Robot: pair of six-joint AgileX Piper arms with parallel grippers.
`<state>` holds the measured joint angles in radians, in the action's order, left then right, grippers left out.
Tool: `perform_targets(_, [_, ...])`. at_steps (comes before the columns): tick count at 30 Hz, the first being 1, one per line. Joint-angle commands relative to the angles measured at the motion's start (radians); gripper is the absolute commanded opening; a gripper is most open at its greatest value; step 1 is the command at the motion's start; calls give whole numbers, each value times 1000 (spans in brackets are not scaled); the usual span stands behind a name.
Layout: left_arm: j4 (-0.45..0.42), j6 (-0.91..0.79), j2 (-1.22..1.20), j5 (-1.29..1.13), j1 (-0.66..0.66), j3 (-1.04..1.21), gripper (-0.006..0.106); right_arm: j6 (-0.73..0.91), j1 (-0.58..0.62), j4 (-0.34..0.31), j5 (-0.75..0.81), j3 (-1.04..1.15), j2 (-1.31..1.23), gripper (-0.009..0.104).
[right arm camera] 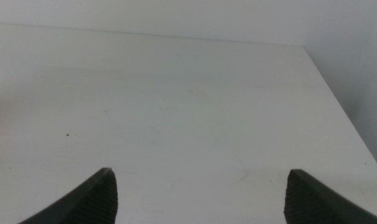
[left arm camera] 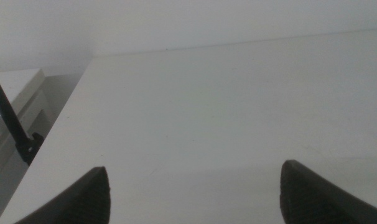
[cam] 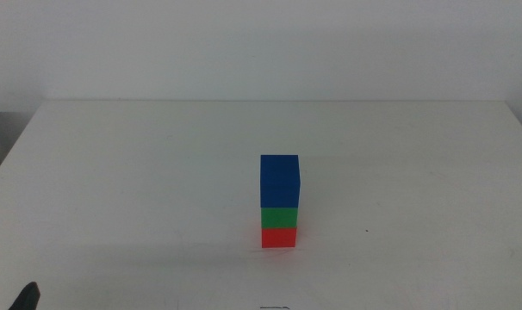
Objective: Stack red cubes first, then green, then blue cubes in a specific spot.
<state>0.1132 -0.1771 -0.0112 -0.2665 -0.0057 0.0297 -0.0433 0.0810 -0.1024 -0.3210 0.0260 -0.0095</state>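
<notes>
Middle view: stack is built. Red cube (cam: 279, 238) on the table (cam: 140, 172), green cube (cam: 279, 217) on it, blue cube (cam: 280, 182) on top, edges roughly flush. Only arm part in view is the left gripper's (cam: 25, 297) dark tip, well off to the stack's left-front; no right arm in view. Task looks done. Risk from here: a narrow three-high column, so an arm sweeping past or a knock to the table would likely topple it. Blue goes first.

Left wrist view: left gripper (left arm camera: 191, 194) jaws spread wide, holding nothing. Bare white tabletop between them, no stack in view. Table edge, a thin dark rod (left arm camera: 8, 115) and a pale cabinet beyond it.

Right wrist view: right gripper (right arm camera: 200, 196) same, wide open and empty, above plain white top with faint scuffs. Table's far edge meets a white wall.
</notes>
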Motion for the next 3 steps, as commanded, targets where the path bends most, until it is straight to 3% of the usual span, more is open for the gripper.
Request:
perform_targets(1, [12, 16, -24, 90, -2, -5, 94, 16, -7, -16, 70, -15, -11, 82])
perform_targets(3, [12, 16, -24, 90, -2, -5, 94, 16, -7, -16, 70, -15, -11, 82])
